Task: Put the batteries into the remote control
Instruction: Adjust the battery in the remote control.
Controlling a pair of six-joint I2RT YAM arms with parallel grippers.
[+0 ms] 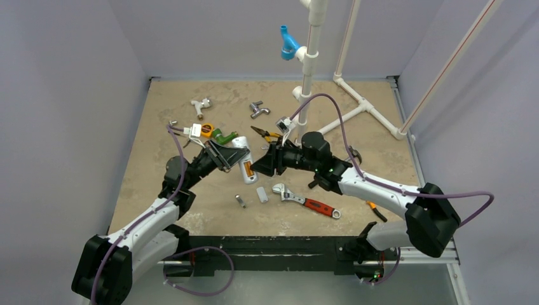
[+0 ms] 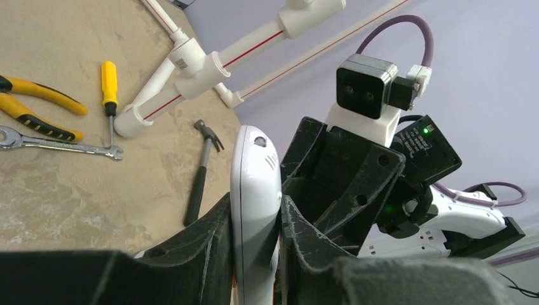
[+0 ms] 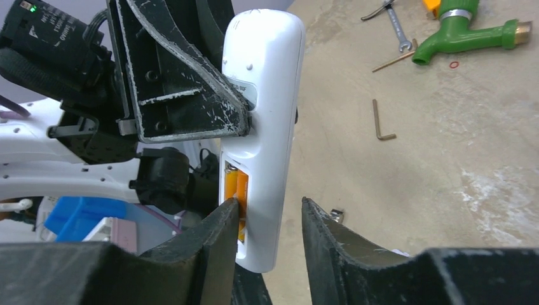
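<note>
Right wrist view shows you the small white rectangular plastic remote control held above the sandy desk, pinched by the left claw. Two small orange cylindrical batteries sit in its open back compartment, so loading looks nearly done. Fitting the loose white cover piece seems left. The right claw stands partly spread around the remote's lower end, one finger against the batteries. Its fingers hide the compartment's bottom, so you cannot tell whether the batteries are fully seated.
</note>
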